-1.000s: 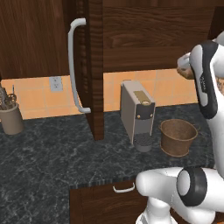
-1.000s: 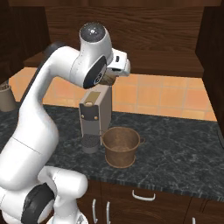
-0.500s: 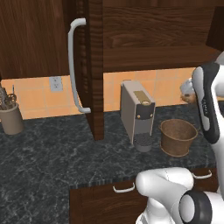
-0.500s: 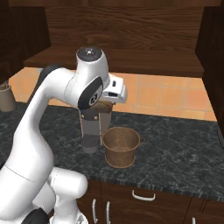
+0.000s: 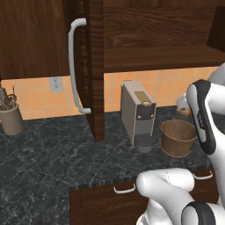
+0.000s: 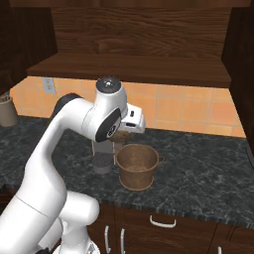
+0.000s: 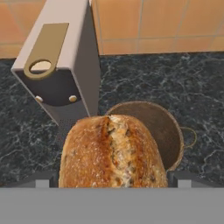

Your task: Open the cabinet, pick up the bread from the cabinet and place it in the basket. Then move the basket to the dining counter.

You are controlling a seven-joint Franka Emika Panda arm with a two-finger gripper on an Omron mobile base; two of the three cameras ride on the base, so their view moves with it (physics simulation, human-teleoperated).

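The cabinet [image 5: 149,39] stands open above the black speckled surface [image 5: 52,162]; its door [image 5: 90,66] swings out toward the camera in the left base view, edge-on, with the long curved silver handle [image 5: 75,66] on its left face, and the shelf [image 6: 129,67] behind it is a bare wooden board in the right base view; the claw [image 6: 124,135] hangs above the basket [image 6: 138,166], its jaws spread wide around the bread [image 7: 113,153], which sits between the two fingertips in the hand view and fills the space between them, so the loaf is held; the bread is a crusty orange-brown loaf with a pale split along its top, and it hovers over the near-left part of the basket's round mouth, apart from the rim; the basket is brown, woven-looking, upright, with a small loop [image 7: 189,136] on one side, and it rests on the surface toward its front edge, just beside the grey coffee machine [image 5: 138,115], which stands to its left in the left base view; the two look close but whether they touch cannot be told; a grey utensil cup [image 5: 11,117] stands near the back edge at the far left of the surface, well apart from the basket; below the front edge, drawers [image 5: 110,202] with small silver handles show.
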